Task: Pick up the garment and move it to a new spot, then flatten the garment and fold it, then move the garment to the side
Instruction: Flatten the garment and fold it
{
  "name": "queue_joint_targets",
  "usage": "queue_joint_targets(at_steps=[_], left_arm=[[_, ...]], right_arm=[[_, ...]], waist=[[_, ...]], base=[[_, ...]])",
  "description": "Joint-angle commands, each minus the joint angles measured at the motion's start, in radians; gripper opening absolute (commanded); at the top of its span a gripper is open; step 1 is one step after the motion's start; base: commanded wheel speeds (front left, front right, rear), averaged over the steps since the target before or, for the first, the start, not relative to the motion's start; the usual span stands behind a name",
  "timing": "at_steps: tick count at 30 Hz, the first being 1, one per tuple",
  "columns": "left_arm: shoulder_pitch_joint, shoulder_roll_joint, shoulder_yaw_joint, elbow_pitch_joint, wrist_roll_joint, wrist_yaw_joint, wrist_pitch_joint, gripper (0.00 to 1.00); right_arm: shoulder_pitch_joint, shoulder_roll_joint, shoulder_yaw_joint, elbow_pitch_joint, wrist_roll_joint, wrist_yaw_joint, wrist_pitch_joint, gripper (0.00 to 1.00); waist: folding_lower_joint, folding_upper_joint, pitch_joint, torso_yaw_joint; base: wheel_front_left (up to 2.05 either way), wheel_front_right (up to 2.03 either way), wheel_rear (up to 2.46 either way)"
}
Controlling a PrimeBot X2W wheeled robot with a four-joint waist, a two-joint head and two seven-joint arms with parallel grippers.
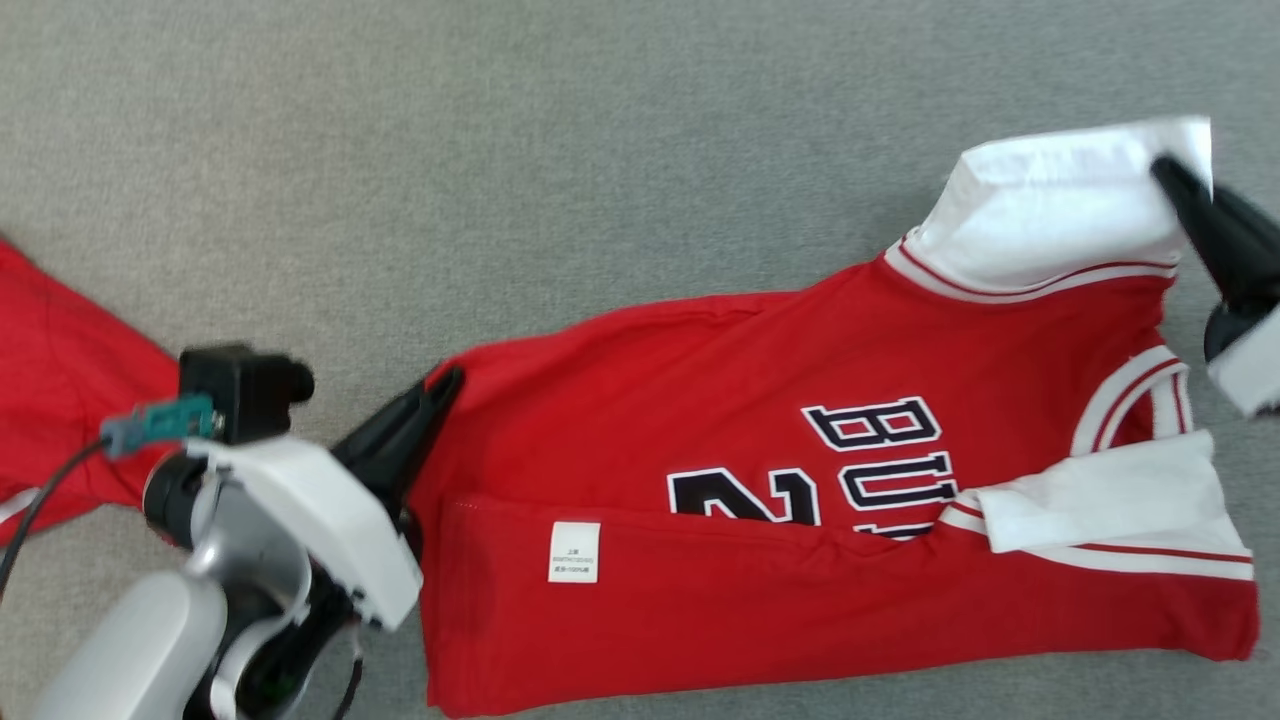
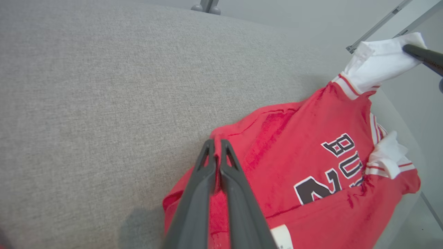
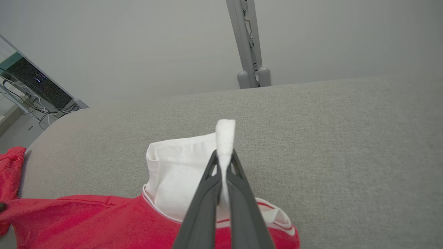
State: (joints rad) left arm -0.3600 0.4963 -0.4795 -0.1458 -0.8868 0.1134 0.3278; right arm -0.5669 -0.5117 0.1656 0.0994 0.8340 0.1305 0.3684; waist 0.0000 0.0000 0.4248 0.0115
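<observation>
Closest to the robot, the lower part of the garment is folded up over itself, with a small white label on the fold. It is a red jersey with white sleeves edged in red-and-white striped trim. It lies spread on the grey fabric surface, its length running left to right in the head view.

At its left corner the left gripper has its two dark fingers closed together on the red hem. The left wrist view shows the fingertips pressed tight with red cloth between them.

Across the chest runs dark lettering outlined in white, partly hidden by the fold and by the nearer white sleeve.

Farther off, the right gripper is clamped on the corner of the far white sleeve. In the right wrist view, white cloth sticks up past its closed tips.

Another red cloth lies apart at the left edge.
</observation>
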Motion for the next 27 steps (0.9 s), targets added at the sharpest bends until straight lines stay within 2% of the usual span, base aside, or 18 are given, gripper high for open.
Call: queue_joint_targets(at_steps=[1,5,11,17,24,25,26,27], left_arm=[[0.07,0.018,0.012,-0.047,-0.014,0.027,-0.016,0.0],[0.222,0.024,0.049,-0.13,-0.033,0.095,-0.068,0.0],[0.389,-0.002,0.081,-0.154,-0.075,0.141,-0.138,0.0],[0.46,-0.038,0.072,-0.126,-0.093,0.136,-0.182,0.0],[0.504,-0.069,0.07,-0.076,-0.114,0.103,-0.234,0.0],[0.507,-0.07,0.069,-0.066,-0.114,0.098,-0.237,0.26],[0.511,-0.074,0.068,-0.053,-0.118,0.095,-0.24,0.64],[0.512,-0.07,0.062,-0.041,-0.107,0.085,-0.247,1.0]], right_arm=[[0.096,-0.006,-0.03,-0.056,0.021,0.0,-0.016,0.0],[0.289,0.013,-0.104,-0.166,0.033,0.0,-0.039,0.0],[0.493,0.086,-0.144,-0.229,0.025,0.0,-0.057,0.0],[0.554,0.122,-0.125,-0.167,-0.022,0.0,-0.08,0.0],[0.589,0.139,-0.135,-0.128,-0.037,0.0,-0.088,0.0],[0.597,0.131,-0.134,-0.122,-0.049,0.0,-0.079,0.16],[0.601,0.122,-0.129,-0.117,-0.064,0.0,-0.073,0.74],[0.604,0.118,-0.126,-0.113,-0.074,0.0,-0.071,1.0]], waist=[[0.0,0.0,-0.043,-0.036],[0.0,0.0,-0.065,-0.063],[0.0,0.0,-0.077,-0.088],[0.0,0.0,-0.097,-0.092],[0.0,0.0,-0.15,-0.075],[0.0,0.0,-0.156,-0.073],[0.0,0.0,-0.162,-0.07],[0.0,0.0,-0.168,-0.071]], base=[[0.0,0.0,0.0],[0.0,0.0,0.0],[0.0,0.0,0.0],[0.0,0.0,0.0],[0.0,0.0,0.0],[0.0,0.0,0.0],[0.0,0.0,0.0],[0.0,0.0,0.0]])
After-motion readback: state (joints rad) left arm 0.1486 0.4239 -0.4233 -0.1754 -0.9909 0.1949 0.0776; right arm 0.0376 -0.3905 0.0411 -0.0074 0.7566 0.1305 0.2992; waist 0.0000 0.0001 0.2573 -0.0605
